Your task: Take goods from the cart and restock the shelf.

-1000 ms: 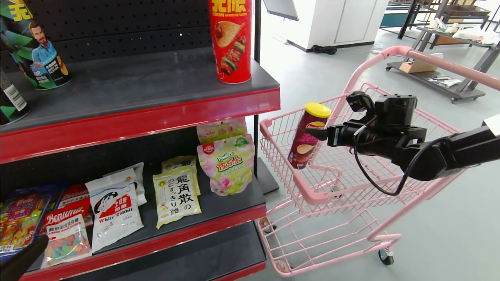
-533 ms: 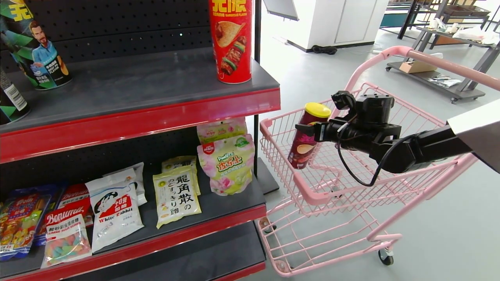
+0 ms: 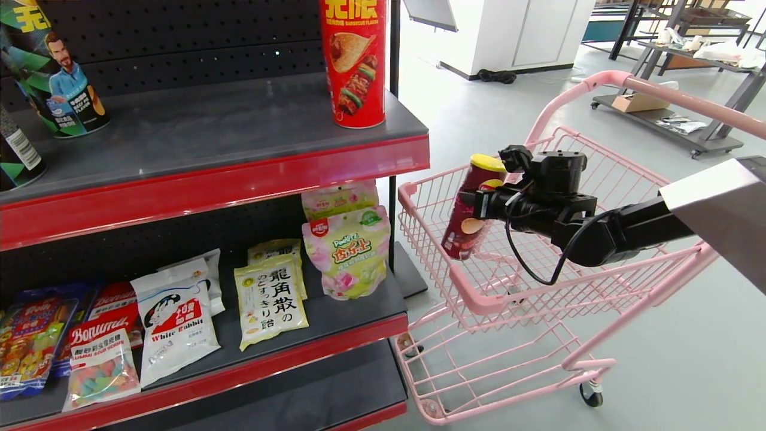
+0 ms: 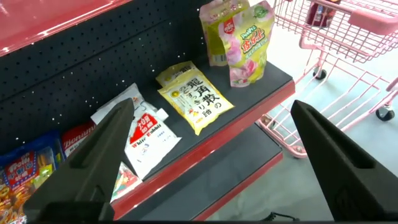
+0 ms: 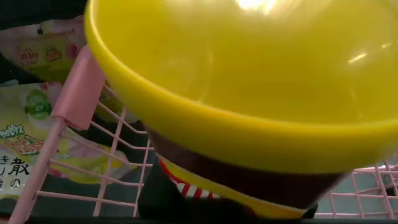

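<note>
The shelf (image 3: 209, 129) stands to the left of the right end effector (image 3: 485, 200), and the pink cart (image 3: 479, 299) lies beneath and around it. The chip can (image 3: 462, 232), maroon with a yellow lid (image 5: 249, 81), leans in the cart's shelf-side corner. That end effector has closed on it. The left end effector (image 4: 211, 106) hangs spread wide before the snack bags (image 4: 245, 43) on the lower shelf.

The cart (image 3: 479, 302) stands just right of the shelf (image 3: 209, 120), a chip can (image 3: 464, 224) leaning in its near-shelf corner. A tall can (image 3: 354, 66) stands at the upper shelf's right end, bags (image 3: 270, 296) below.
</note>
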Controlling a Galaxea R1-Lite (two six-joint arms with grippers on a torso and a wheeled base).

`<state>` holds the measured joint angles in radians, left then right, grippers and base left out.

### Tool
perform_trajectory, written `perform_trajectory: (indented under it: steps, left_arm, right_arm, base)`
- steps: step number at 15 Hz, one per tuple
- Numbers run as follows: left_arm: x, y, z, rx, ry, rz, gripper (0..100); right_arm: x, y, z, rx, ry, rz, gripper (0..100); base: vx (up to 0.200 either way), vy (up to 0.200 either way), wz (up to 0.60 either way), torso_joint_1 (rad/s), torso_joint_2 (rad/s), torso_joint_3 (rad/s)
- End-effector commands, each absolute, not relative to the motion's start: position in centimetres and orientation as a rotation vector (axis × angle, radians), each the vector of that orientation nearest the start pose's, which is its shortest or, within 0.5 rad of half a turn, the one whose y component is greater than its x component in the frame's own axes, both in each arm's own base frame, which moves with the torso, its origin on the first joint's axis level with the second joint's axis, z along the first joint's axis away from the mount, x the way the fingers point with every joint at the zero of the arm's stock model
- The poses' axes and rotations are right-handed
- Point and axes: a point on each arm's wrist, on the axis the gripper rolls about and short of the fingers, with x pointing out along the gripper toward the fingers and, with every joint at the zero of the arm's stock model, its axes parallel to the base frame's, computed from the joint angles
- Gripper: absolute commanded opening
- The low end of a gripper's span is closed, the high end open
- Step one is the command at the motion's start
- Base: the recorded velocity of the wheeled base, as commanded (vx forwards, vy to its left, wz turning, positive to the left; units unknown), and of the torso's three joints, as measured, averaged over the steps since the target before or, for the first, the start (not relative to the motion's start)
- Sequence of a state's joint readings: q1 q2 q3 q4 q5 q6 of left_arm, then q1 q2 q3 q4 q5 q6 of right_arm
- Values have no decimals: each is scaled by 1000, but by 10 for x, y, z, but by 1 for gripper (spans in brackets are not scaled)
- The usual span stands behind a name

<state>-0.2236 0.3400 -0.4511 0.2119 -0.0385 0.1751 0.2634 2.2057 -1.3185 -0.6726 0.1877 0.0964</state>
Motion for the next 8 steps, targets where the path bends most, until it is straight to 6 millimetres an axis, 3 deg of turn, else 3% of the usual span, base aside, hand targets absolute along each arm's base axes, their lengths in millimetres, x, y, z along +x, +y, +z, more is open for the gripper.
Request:
perform_trajectory:
  steps: [1, 3, 5, 8]
  left_arm:
    - [-14, 2, 184, 184, 87, -274, 100]
    - [-12, 1, 184, 184, 98, -292, 100]
    - [-7, 0, 185, 184, 119, -318, 100]
    - [-7, 0, 184, 184, 124, -314, 100]
  right_arm:
    - [404, 122, 168, 83, 180, 436, 0]
    - [378, 116, 193, 78, 148, 434, 0]
    - [320, 99, 255, 60, 85, 405, 0]
    - [237, 74, 311, 16, 85, 405, 0]
  base:
    - [0, 0, 0, 0, 0, 0]
    - [0, 0, 0, 0, 0, 0]
    - [0, 0, 0, 0, 0, 0]
    - [0, 0, 0, 0, 0, 0]
